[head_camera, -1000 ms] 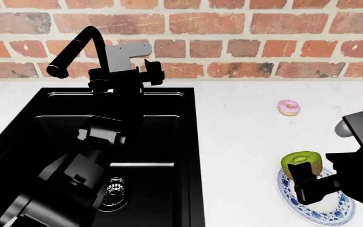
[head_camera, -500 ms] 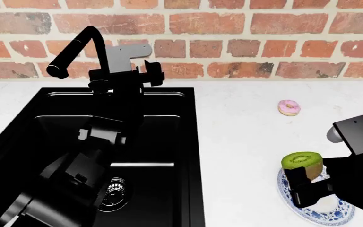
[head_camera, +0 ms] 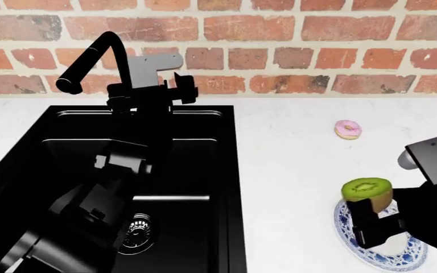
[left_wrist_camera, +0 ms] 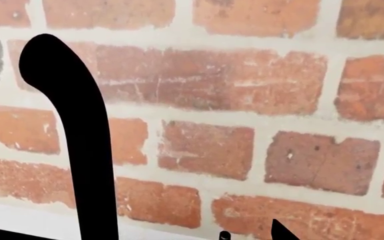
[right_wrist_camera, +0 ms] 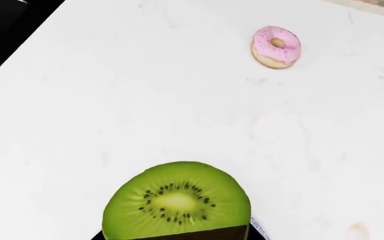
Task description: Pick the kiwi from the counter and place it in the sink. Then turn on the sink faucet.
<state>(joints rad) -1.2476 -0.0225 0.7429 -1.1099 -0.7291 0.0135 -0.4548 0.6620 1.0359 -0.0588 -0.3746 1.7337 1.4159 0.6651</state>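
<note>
The halved kiwi (head_camera: 367, 193), green cut face up, is gripped by my right gripper (head_camera: 370, 211), just above a blue-patterned plate (head_camera: 400, 259) on the white counter (head_camera: 287, 165). In the right wrist view the kiwi (right_wrist_camera: 176, 200) fills the space between the jaws. The black sink (head_camera: 196, 170) with its round drain (head_camera: 137, 230) lies to the left. My left arm reaches over the basin, and the left gripper (head_camera: 184, 88) stands open beside the base of the black faucet (head_camera: 89, 54). The faucet's spout (left_wrist_camera: 78, 125) shows in the left wrist view against the bricks.
A pink-frosted donut (head_camera: 347, 129) lies on the counter behind the plate, and it also shows in the right wrist view (right_wrist_camera: 277, 47). A red brick wall (head_camera: 317, 51) closes off the back of the counter. The sink's corner (right_wrist_camera: 5, 25) shows in the right wrist view.
My right gripper has lifted the kiwi slightly off the plate and shifted it a little to the right. The left arm has not moved.
</note>
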